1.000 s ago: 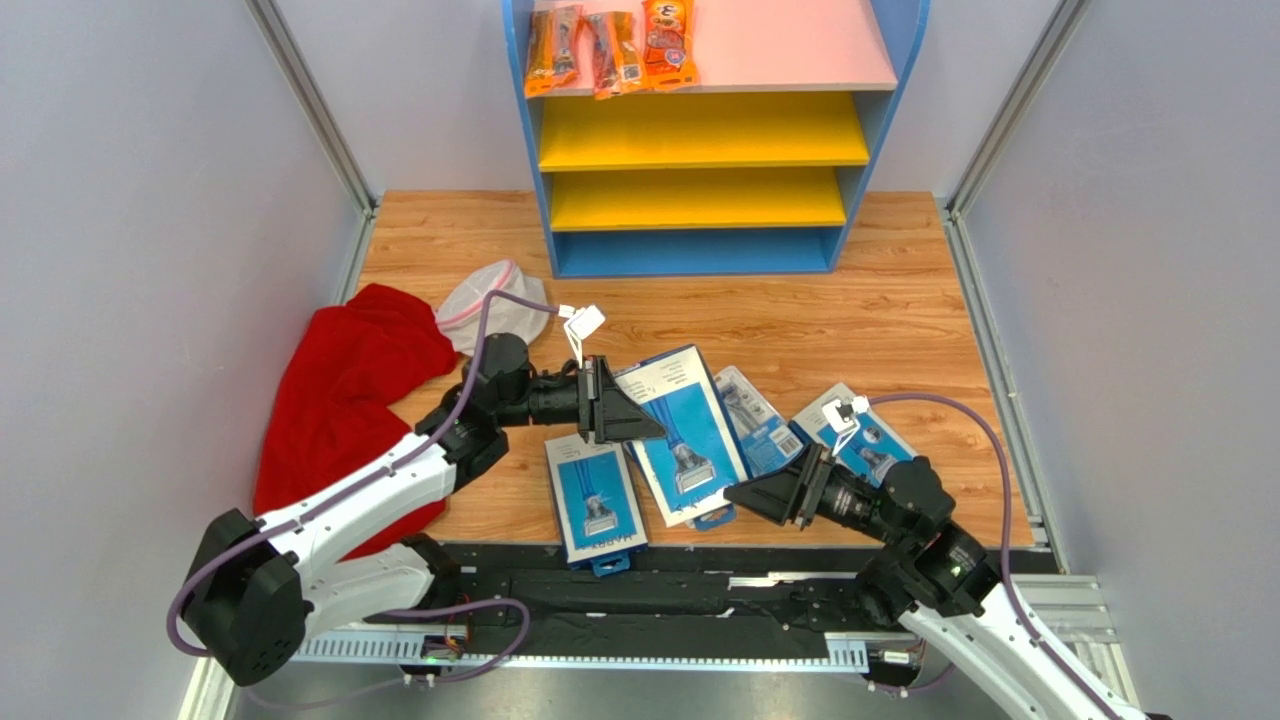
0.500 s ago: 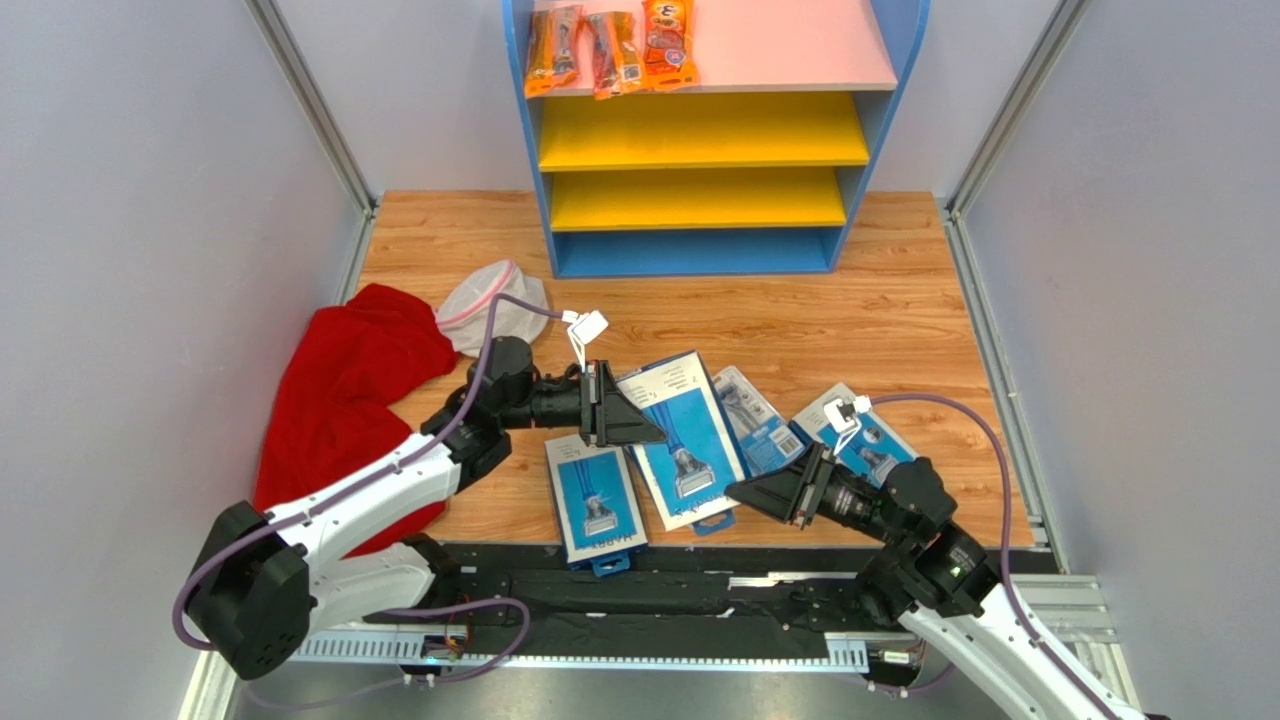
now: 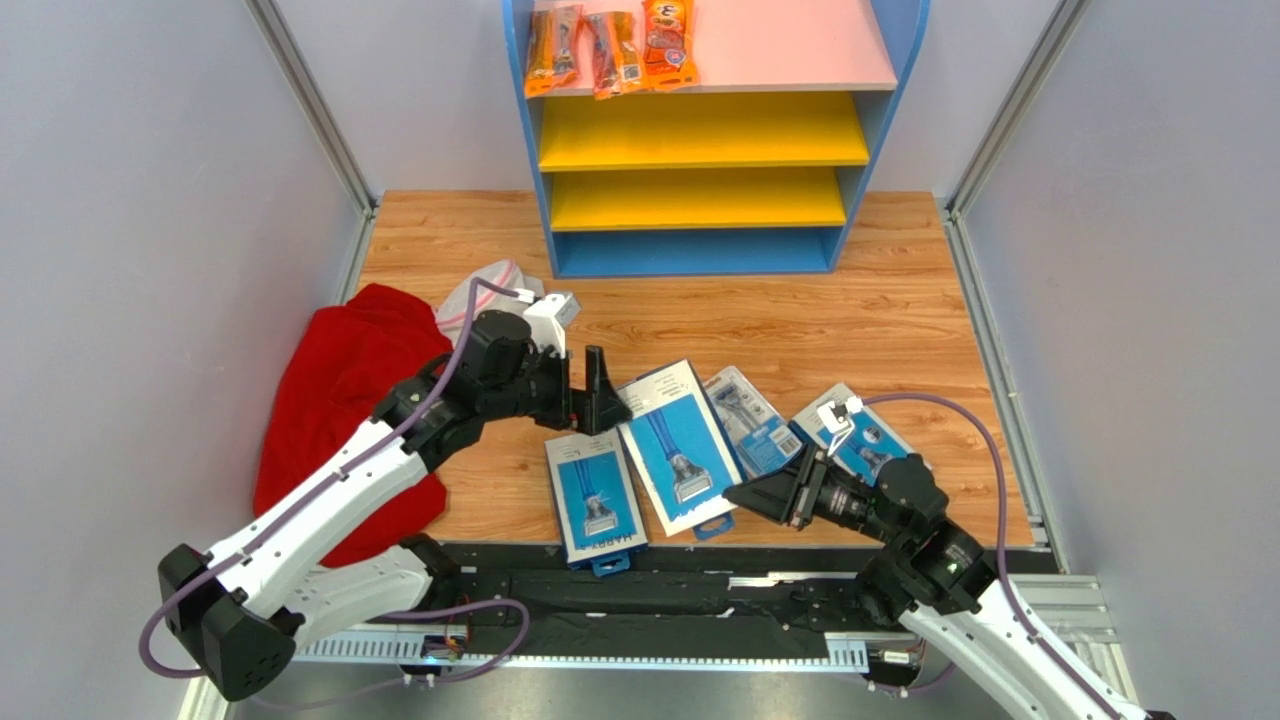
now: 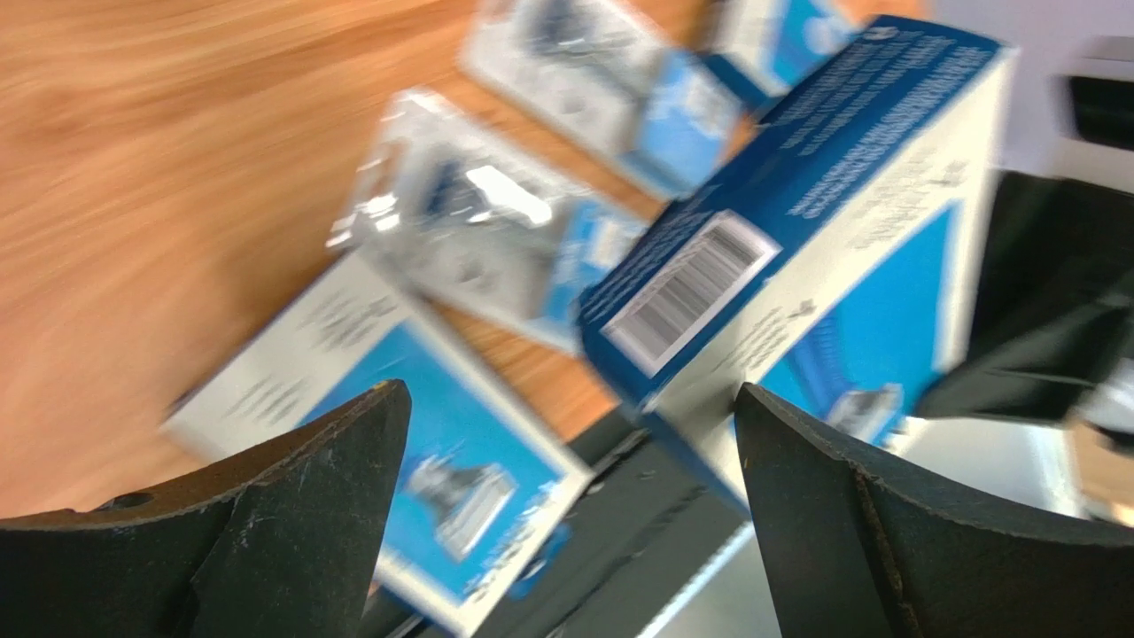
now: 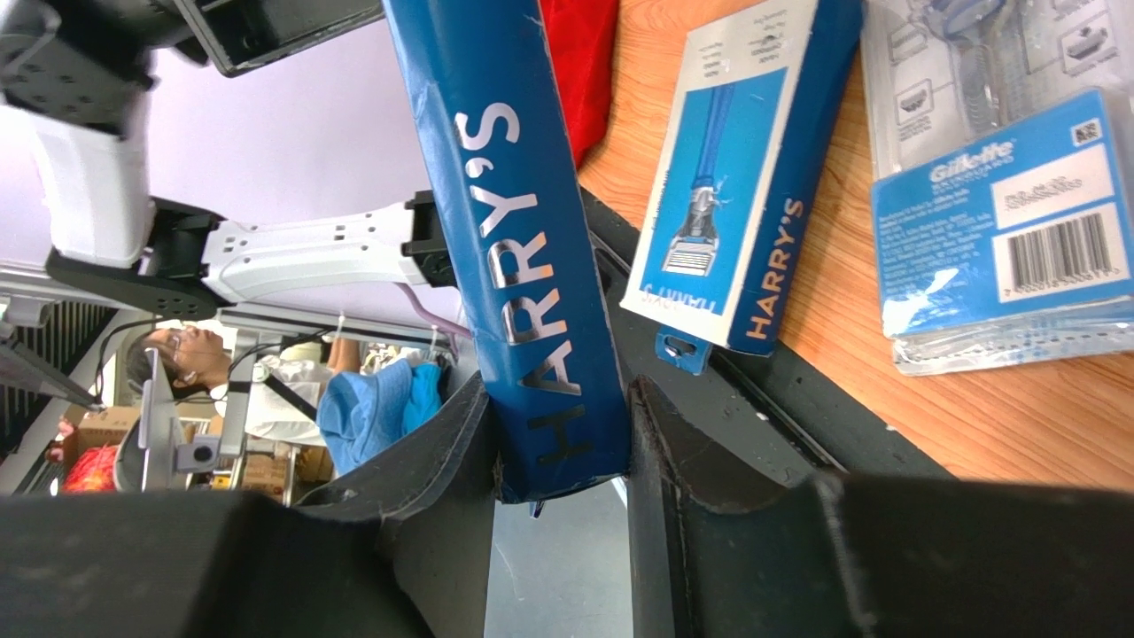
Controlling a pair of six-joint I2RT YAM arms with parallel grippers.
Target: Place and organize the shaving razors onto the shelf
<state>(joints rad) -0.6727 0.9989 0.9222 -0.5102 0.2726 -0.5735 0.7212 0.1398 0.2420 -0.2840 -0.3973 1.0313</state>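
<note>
From the overhead camera, the right gripper (image 3: pixel 748 497) is clamped on the near end of a large blue Harry's razor pack (image 3: pixel 678 444), which points away from the arm toward the left gripper (image 3: pixel 597 393). The left gripper's jaws are spread and hold nothing; it hangs just beside the pack's far end. A second Harry's pack (image 3: pixel 594 495) lies flat near the table's front edge. One paler Gillette pack lies to the right of the held one, and another Harry's pack partly under the right arm. The shelf (image 3: pixel 887 90) stands well apart at the far side, its yellow boards bare. Orange snack packets (image 3: pixel 609 45) sit on its pink top.

The left wrist camera shows both fingers (image 4: pixel 293 519) wide apart with only air between them. The held pack (image 4: pixel 799 239) is tilted up off the wood, barcode edge toward the camera.

In the right wrist view, the gripper (image 5: pixel 566 441) pinches the pack's spine (image 5: pixel 526 253) firmly. The second pack (image 5: pixel 739 200) and a Gillette pack (image 5: pixel 1012 226) rest on the table beyond.

This looks like the pick-up stage, with nothing shelved yet. The next move calls for carrying the pack across to a yellow board. The end grip may let the pack swing, so the free left gripper could steady or take it.
</note>
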